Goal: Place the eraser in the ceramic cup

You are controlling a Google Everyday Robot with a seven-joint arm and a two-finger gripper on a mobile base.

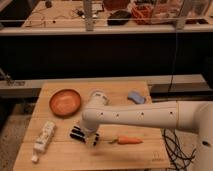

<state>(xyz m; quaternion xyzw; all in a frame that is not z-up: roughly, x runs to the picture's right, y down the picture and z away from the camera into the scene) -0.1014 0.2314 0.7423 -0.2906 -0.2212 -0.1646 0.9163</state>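
Well inside the table (142,154) edges, wide-spread pincer (89,138) at the eraser (76,133)

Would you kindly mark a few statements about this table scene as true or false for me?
1. The eraser is in the cup. False: it lies on the table, beside the gripper.
2. In the view, the bowl stands left of the cup. True.
3. The carrot lies in the bowl. False: it lies on the table, to the right of the gripper.
4. The gripper is low at the eraser, and open. True.
5. The tube lies near the table's left edge. True.
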